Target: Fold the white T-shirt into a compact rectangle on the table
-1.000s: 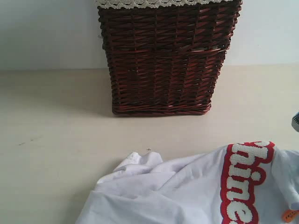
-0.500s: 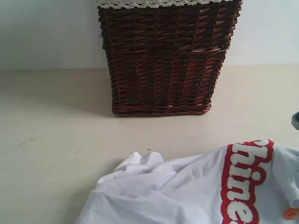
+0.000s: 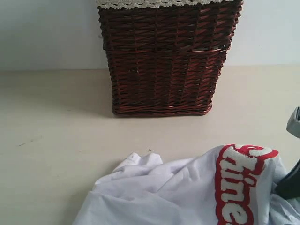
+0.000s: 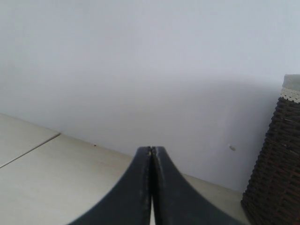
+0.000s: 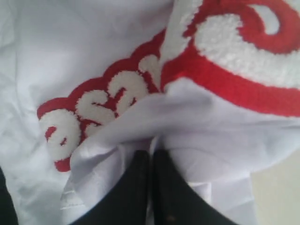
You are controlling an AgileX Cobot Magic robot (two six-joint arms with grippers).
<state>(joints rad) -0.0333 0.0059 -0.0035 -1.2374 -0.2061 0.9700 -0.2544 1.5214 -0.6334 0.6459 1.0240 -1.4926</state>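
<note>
Leftward has gone the lettered chest of the white T-shirt (image 3: 173, 192): its red-outlined letters (image 3: 233, 187) now sit closer to the middle of the exterior view and the cloth beside them has bunched up higher, while the orange neck tag that showed at the lower right corner is out of sight. A dark part of the right arm (image 3: 289, 185) has come into the right edge, where only a small bit showed before.

On the left of the exterior view lies the pale counter (image 3: 56, 140), with a few tiny dark specks. The left gripper (image 4: 151, 152) does not show there; its own wrist view has it clenched, the two dark fingers pressed flat together with nothing between them, raised over the counter and facing the light wall (image 4: 140, 70), with the side of the wicker basket (image 3: 164, 61) near it.

That dark brown basket stands upright at the back of the counter, about the middle, a lace trim (image 3: 164, 3) along its rim. Nearer the camera, apart from the basket, the shirt lies rumpled on the counter from the middle to the right edge, one crumpled corner poking out at its left.

At the right, the right gripper (image 5: 151, 157) is clenched on a fold of the shirt's white cloth, just beside the fuzzy letters.
</note>
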